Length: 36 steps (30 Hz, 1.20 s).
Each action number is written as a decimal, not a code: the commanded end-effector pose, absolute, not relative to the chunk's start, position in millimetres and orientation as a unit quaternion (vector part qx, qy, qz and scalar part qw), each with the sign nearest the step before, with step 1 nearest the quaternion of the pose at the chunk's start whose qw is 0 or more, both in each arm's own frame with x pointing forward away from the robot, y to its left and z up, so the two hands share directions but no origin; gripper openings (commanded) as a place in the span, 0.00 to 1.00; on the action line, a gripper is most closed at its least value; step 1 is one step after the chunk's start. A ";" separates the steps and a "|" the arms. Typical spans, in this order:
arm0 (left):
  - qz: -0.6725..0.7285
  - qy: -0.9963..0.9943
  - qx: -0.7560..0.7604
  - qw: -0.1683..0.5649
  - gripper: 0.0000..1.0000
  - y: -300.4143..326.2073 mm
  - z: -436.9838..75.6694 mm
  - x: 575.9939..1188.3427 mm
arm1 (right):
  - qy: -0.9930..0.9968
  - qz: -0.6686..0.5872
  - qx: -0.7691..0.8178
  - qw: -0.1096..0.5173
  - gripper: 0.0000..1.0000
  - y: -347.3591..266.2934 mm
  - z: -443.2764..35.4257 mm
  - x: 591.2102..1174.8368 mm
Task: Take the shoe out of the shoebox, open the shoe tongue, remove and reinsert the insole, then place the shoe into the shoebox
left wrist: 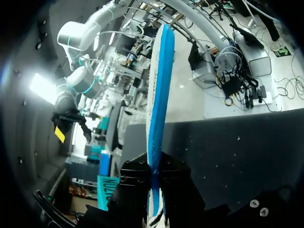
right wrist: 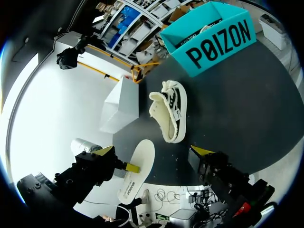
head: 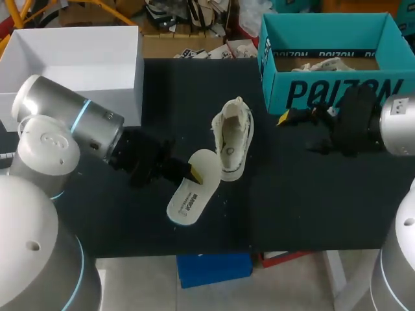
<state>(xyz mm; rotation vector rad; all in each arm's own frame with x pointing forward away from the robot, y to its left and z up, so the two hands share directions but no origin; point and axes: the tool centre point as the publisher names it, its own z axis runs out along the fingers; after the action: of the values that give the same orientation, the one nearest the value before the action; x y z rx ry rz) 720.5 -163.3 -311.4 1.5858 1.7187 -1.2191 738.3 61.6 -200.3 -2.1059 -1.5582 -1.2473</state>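
Left gripper (head: 189,172) pinching insole (head: 188,201) edge, left of centre, insole tip just beside shoe (head: 233,137) lying mid-frame, right gripper (head: 288,118) fingers spread wide, beside teal shoebox (head: 324,94) upper right, bare black table (head: 305,201) lower right.

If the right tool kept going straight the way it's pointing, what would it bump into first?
Most likely the shoe: the open right tool aims at it, with nothing in between. Depth is hard to judge, though.
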 end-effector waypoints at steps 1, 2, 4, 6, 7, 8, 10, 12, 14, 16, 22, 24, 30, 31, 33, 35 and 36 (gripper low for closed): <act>-0.433 0.638 0.600 0.215 0.00 -177.3 -320.8 741.9 | -0.534 -0.426 -0.720 0.121 1.00 60.3 -198.9 737.4; -0.433 0.639 0.600 0.212 0.00 -178.5 -322.2 745.0 | -0.534 -0.426 -0.720 0.121 1.00 60.3 -198.9 737.4; -0.422 0.643 0.604 0.209 0.00 -181.2 -325.2 750.9 | -0.534 -0.426 -0.720 0.121 1.00 60.3 -198.9 737.4; -0.422 0.643 0.604 0.207 0.00 -184.2 -327.7 756.5 | -0.534 -0.426 -0.720 0.121 1.00 60.3 -198.9 737.4; -0.421 0.644 0.604 0.207 0.00 -186.0 -328.9 759.5 | -0.534 -0.426 -0.720 0.121 1.00 60.3 -198.9 737.4; -0.421 0.644 0.604 0.208 0.00 -187.8 -330.2 762.2 | -0.534 -0.426 -0.720 0.121 1.00 60.3 -198.9 737.4; -0.427 0.646 0.597 0.209 0.00 -191.9 -332.4 767.7 | -0.534 -0.426 -0.720 0.121 1.00 60.3 -198.9 737.4; -0.428 0.647 0.595 0.212 0.00 -196.0 -333.7 772.2 | -0.534 -0.426 -0.720 0.121 1.00 60.3 -198.9 737.4; -0.430 0.647 0.593 0.211 0.00 -200.3 -335.7 776.1 | -0.534 -0.426 -0.720 0.121 1.00 60.3 -198.9 737.4; -0.431 0.648 0.591 0.211 0.00 -204.8 -338.0 780.3 | -0.534 -0.426 -0.720 0.121 1.00 60.3 -198.9 737.4; -0.435 0.651 0.586 0.208 0.00 -215.5 -344.9 795.4 | -0.534 -0.426 -0.720 0.121 1.00 60.3 -198.9 737.4; -0.436 0.653 0.584 0.207 0.00 -218.7 -347.3 801.6 | -0.534 -0.426 -0.720 0.121 1.00 60.3 -198.9 737.4; -0.438 0.656 0.580 0.205 0.00 -228.5 -352.9 817.3 | -0.534 -0.426 -0.720 0.121 1.00 60.3 -198.9 737.4; -0.438 0.656 0.579 0.205 0.00 -229.9 -354.3 819.8 | -0.534 -0.426 -0.720 0.121 1.00 60.3 -198.9 737.4; -0.439 0.658 0.578 0.203 0.00 -232.4 -356.5 824.5 | -0.534 -0.426 -0.720 0.121 1.00 60.3 -198.9 737.4; -0.438 0.659 0.577 0.202 0.00 -235.1 -359.2 828.5 | -0.534 -0.426 -0.720 0.121 1.00 60.3 -198.9 737.4; -0.438 0.659 0.578 0.201 0.00 -236.3 -360.1 830.5 | -0.534 -0.426 -0.720 0.121 1.00 60.3 -198.9 737.4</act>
<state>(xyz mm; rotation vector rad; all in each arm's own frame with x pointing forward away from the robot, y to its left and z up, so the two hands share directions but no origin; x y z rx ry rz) 821.5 -226.7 -354.5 1.5985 1.8364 -1.2181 737.6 59.5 -198.7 -2.1007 -1.5589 -1.2460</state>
